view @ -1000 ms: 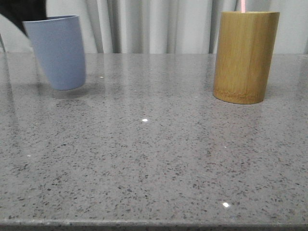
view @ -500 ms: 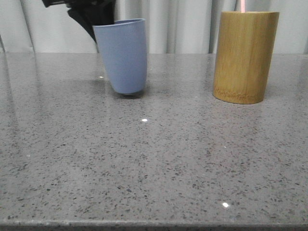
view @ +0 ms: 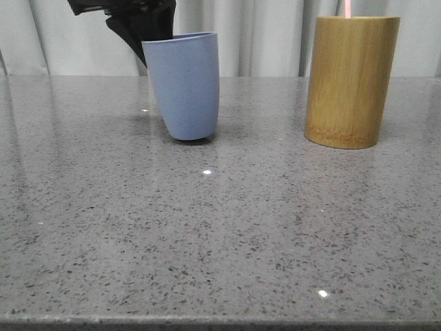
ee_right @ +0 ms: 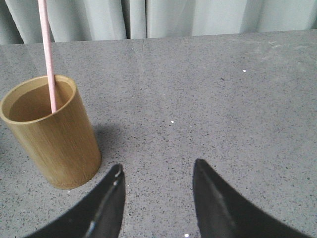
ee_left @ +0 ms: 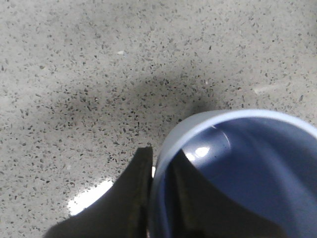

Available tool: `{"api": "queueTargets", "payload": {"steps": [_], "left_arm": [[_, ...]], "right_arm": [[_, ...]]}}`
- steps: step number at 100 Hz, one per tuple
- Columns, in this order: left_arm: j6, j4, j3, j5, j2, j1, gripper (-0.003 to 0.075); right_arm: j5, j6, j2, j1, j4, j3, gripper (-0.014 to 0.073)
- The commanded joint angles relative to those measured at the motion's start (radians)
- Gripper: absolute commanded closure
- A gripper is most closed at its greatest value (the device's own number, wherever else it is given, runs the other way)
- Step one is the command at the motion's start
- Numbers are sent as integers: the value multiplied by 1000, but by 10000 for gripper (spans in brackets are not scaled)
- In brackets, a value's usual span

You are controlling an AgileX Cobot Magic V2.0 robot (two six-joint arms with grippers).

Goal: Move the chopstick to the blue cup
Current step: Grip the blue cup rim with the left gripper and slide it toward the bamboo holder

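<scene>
Chopstick (ee_right: 48,54) stands in the bamboo cylinder (view: 351,81), leaning on its rim — thin, stiff, light, likely slick. Best taken on the exposed shaft above the rim, pinched across its width; too loose and it probably slips or swings.

Right claw (ee_right: 157,196) is spread wide and empty, near the cylinder but not over it.

Left claw (ee_left: 158,198) is clenched on the blue cup (view: 183,85), one finger inside the wall, one outside. Cup is tilted, base at or just off the desk (view: 220,234) — can't tell which.

Versus half a second ago: cup has shifted slightly toward the cylinder. Cylinder and chopstick unchanged.
</scene>
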Motion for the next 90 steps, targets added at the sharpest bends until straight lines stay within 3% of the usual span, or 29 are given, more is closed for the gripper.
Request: {"api": "queueTargets", "payload": {"steps": [1,35,73,90], "left_arm": [[-4,-19,-34,-25,-57,-7,677],[-4,-21,-49,-25,-59,-7,378],[-11,-1,-49,-50,-137,-7,372],[-77,158,-43,-43,-226,-6,372]], "right_arm": [[-70,-4,10,-6,-7,-40,249],[-65,-4,10,-6,-7,-40,249],[-65,-4,10,-6,-7,-40,249],[-64,-4,10,-6,-7,-40,249]]}}
